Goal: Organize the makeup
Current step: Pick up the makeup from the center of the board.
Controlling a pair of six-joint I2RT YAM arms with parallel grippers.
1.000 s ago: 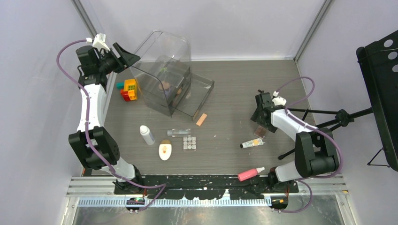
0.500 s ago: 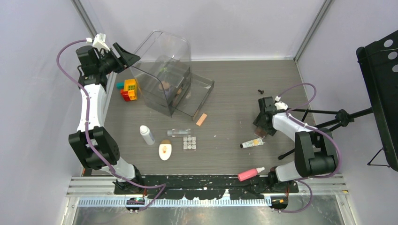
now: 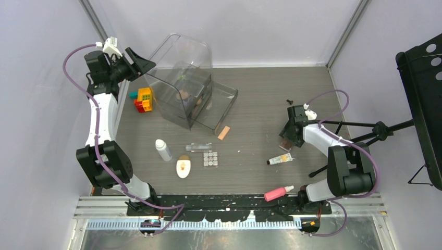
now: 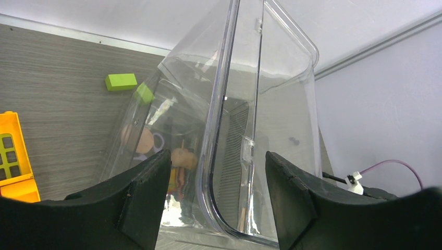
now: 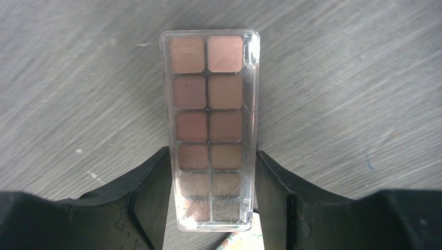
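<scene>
Under the wrist camera, unlike from above, the right hand [image 5: 212,159] plainly clamps the twelve-pan palette [image 5: 208,94].

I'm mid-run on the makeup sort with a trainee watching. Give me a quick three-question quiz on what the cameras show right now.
1. Multiple choice: what sits between the fingers of the right gripper? A) nothing B) an eyeshadow palette C) a spoon
2. True or false: the left gripper is shut.
3. Short answer: which makeup item lies lowest in the top view?
Key: 1 B. 2 False; its jaws stand wide apart. 3 The pink bottle.
</scene>
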